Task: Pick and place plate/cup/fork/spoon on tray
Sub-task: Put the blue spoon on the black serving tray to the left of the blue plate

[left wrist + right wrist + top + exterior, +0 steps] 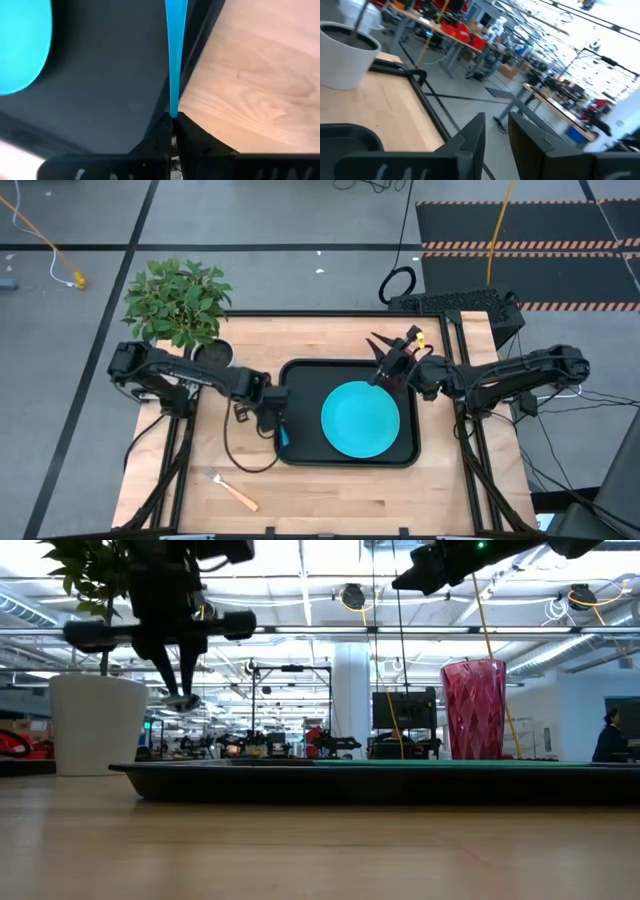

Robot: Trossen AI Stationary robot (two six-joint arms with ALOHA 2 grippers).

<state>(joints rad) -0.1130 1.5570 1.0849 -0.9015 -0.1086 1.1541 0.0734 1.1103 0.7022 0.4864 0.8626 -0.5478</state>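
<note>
The black tray (300,375) lies in the middle of the table with the turquoise plate (360,418) flat on it. The dark red cup (474,710) stands upright on the tray's far right corner (402,376). My left gripper (277,423) is shut on the blue-handled spoon (175,55) above the tray's left rim. My right gripper (380,358) is open and empty, raised above and beside the cup. The orange-handled fork (232,490) lies flat on the table near the front left. My left gripper pinches the spoon's light blue handle (173,107) between its two fingers at one end of it. The fingers point down (180,690). The handle runs out from them along the tray's left rim, lifted clear of the tray. The spoon's bowl shows at the fingertips.
A green plant (178,300) in a white pot (98,725) stands at the table's far left corner. Bare wood shows on the near strip of the table (400,500) in front of the tray.
</note>
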